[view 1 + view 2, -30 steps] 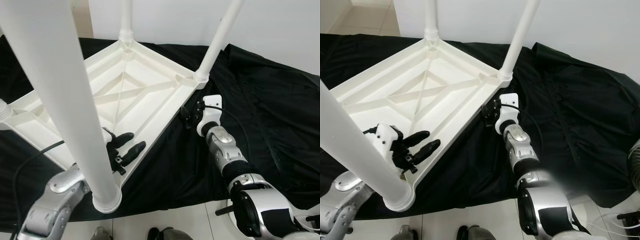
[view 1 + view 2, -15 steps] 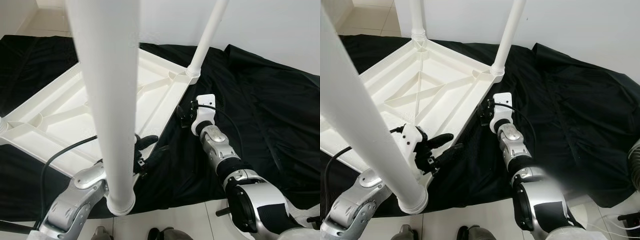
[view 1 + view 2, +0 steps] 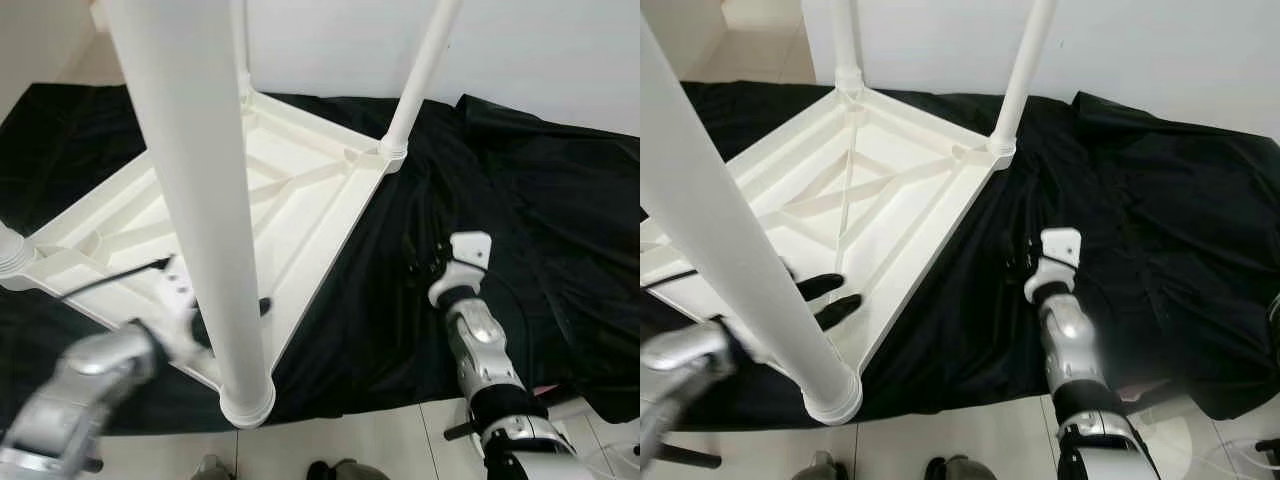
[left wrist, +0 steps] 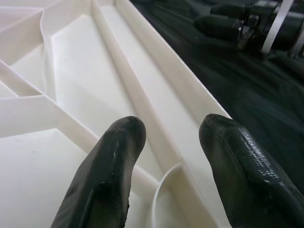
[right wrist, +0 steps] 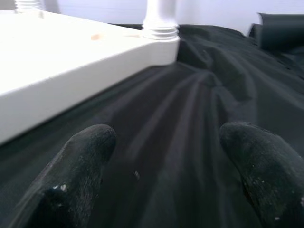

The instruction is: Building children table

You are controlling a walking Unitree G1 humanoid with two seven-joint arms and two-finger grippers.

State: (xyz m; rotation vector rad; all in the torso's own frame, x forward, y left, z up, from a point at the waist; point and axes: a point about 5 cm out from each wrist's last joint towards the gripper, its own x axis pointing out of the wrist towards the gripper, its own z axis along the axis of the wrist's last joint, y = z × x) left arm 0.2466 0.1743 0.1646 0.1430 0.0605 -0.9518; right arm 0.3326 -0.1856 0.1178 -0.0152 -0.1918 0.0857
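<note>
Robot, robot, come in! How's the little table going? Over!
Left gripper open over upturned table. Right gripper open above black cloth, off the table. Near leg blocks the view.

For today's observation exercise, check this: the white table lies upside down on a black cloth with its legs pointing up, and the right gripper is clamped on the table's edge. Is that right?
Not quite. The right gripper is open and hovers over the black cloth, apart from the white table; the right wrist view shows cloth between its fingers. The rest holds: the table lies upside down, legs pointing up.
</note>
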